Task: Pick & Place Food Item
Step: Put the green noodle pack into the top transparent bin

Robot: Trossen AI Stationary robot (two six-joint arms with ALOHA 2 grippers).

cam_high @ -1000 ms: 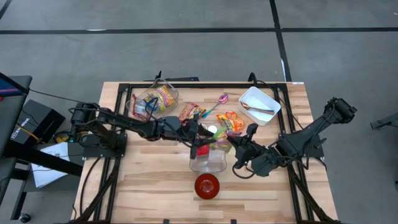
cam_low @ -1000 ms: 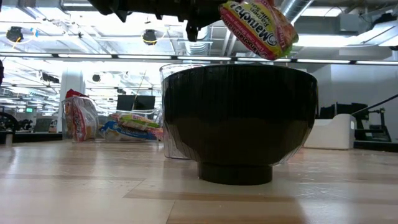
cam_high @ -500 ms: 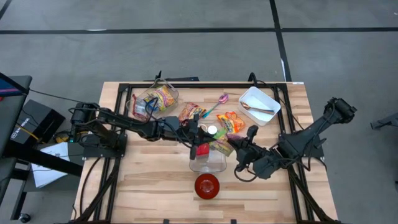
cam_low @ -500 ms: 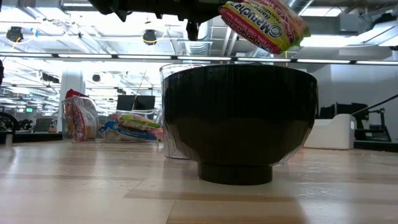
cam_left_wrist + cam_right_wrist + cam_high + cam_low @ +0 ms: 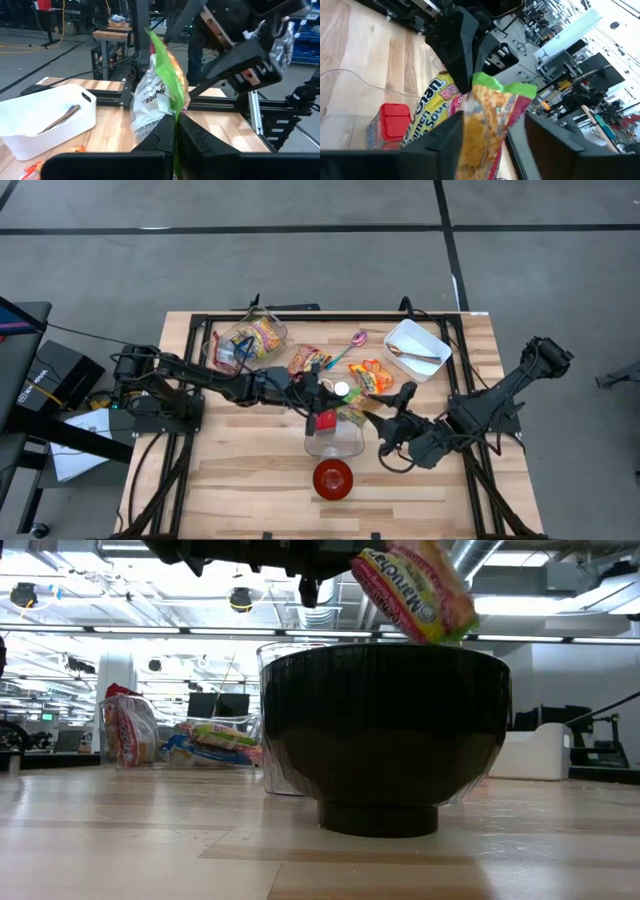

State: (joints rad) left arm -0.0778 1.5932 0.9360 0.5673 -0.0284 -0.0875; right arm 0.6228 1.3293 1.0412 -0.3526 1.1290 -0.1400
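A noodle packet (image 5: 352, 412), yellow and red with a green edge, hangs in the air at the table's middle over a clear tub (image 5: 335, 442). The low view shows the noodle packet (image 5: 412, 590) tilted above the dark bowl (image 5: 385, 730). My left gripper (image 5: 322, 402) reaches in from the left and is shut on the packet. My right gripper (image 5: 386, 412) comes from the right; its open fingers (image 5: 445, 145) stand on either side of the packet (image 5: 485, 130), which touches neither as far as I can see. My left gripper pinches the packet's green sealed edge (image 5: 173, 112) between its two fingers. It comes level from the table's left. The packet stands edge-on beyond the fingertips, tilted, lifted clear above the tub.
The tub holds a red box (image 5: 395, 119). A red-lined bowl (image 5: 333, 478) sits near the front edge. A white tray (image 5: 417, 348), loose snack packets (image 5: 372, 375) and a clear bowl of snacks (image 5: 250, 340) lie at the back.
My right gripper has let go of the noodle packet and its fingers now stand apart. My left gripper has taken the packet's edge. In the low view the packet has tipped steeper, its right end dropping. Neither arm has travelled.
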